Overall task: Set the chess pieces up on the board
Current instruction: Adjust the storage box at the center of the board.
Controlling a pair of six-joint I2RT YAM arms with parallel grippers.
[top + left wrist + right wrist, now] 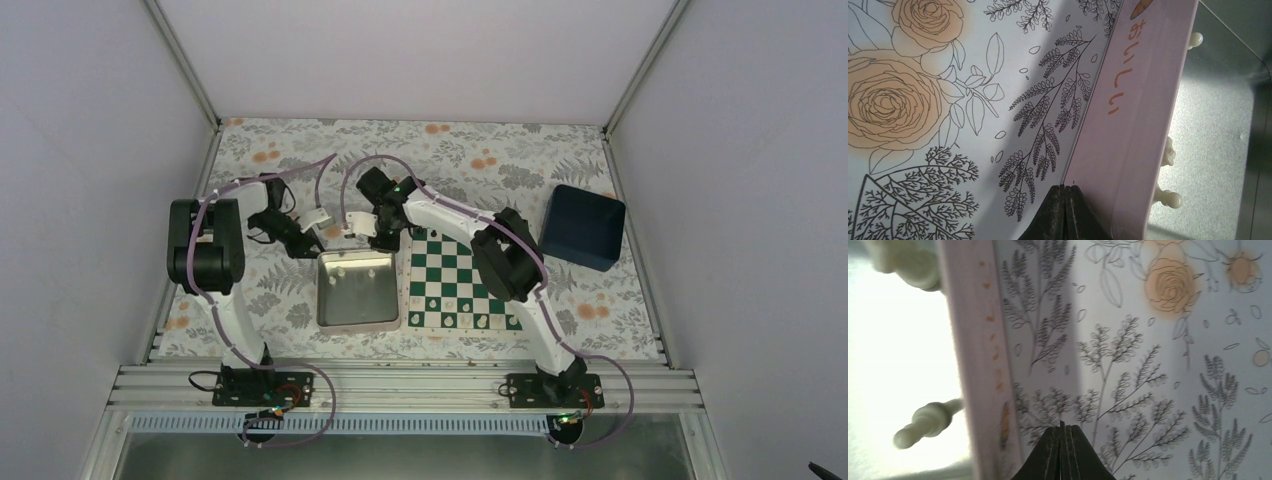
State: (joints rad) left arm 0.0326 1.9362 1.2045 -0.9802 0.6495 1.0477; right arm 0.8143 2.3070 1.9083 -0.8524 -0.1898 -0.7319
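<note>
With the left gripper and the right gripper both pressed closed with nothing between them, just beside the pink wall of the square silver metal tray, the tray could be shoved and the tiny cream-white chess pieces lying in it scattered. On the green-and-white checked chessboard beside the tray, the few pieces already set cannot be identified, and its right side is hidden by the right arm.

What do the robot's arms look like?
Both look alike: the left arm and right arm have white links between chunky black joints, with a lilac cable looping along each. The jaws are dark, tapered wedges.
</note>
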